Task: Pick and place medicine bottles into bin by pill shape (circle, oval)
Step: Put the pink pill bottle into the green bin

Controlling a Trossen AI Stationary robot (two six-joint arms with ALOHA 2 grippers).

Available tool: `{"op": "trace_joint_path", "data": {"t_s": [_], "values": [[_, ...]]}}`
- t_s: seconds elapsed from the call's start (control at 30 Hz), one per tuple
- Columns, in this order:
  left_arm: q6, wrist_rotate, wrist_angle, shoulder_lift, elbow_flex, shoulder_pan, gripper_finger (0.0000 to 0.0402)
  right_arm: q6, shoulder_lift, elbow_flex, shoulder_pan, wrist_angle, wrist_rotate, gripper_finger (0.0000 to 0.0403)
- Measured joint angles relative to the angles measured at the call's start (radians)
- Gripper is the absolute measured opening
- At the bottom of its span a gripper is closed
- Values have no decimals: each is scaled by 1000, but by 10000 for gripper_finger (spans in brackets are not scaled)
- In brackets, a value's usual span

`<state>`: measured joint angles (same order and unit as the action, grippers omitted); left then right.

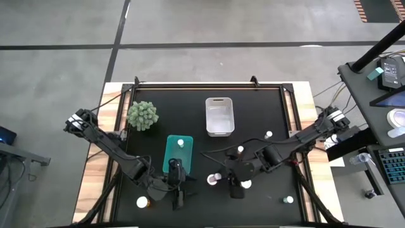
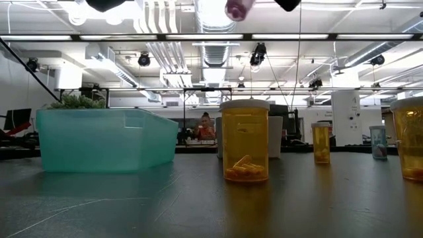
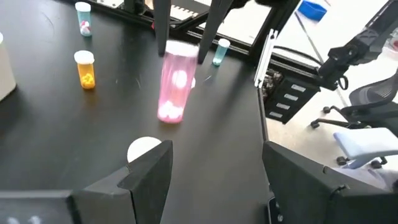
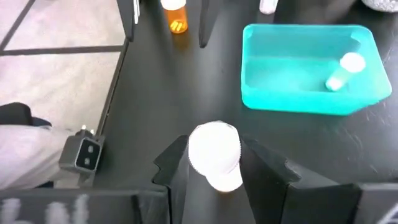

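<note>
White-capped pink translucent pill bottle (image 4: 214,154) clamped in right end effector (image 4: 214,163), beside teal plastic bin (image 4: 311,102); left end effector (image 3: 211,171) fingers apart.

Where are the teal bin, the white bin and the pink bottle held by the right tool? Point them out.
teal bin (image 1: 171,154): high view, bare floor near its left wall.
white bin (image 1: 219,118): high view, inner floor.
pink bottle (image 3: 174,87): left wrist view, mid-body, held in the right tool.

Long bright ceiling lights (image 2: 211,36) lit the room from above, toward twelve o'clock in the low view. The shiny black table top (image 2: 198,205) showed pale glare. The see-through pink bottle with a white cap (image 3: 175,81) looked blurry. The white round bottle cap (image 4: 214,149) looked soft and washed out.
</note>
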<state>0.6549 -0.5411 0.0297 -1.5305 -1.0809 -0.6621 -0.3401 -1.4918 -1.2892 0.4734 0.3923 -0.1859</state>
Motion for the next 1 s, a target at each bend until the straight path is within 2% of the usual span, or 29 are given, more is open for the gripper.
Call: {"op": "trace_joint_path", "data": {"t_s": [0.2, 0.33, 0.47, 0.6, 0.7, 0.77, 0.87, 1.0], "values": [[-16, 9, 54, 42, 0, -4, 233, 26, -23, 0, -18, -33, 0, 121], [-33, 10, 147, 95, 1, -8, 233, 18, -24, 0, -41, -41, 1, 123], [-89, -30, 225, 140, 8, -21, 233, 1, -24, -3, -67, -45, 1, 119], [-185, -153, 260, 181, 25, -46, 233, 2, -35, -49, -94, -28, 4, 119], [-285, -307, 241, 208, 70, -63, 233, 35, -64, -108, -127, -21, 20, 119], [-330, -388, 238, 234, 96, -66, 233, 57, -91, -164, -162, 12, 74, 120], [-356, -448, 211, 291, 150, -67, 233, 77, -148, -260, -214, 88, 151, 120], [-354, -526, 147, 361, 255, -68, 233, 120, -230, -383, -265, 203, 161, 120]]}}
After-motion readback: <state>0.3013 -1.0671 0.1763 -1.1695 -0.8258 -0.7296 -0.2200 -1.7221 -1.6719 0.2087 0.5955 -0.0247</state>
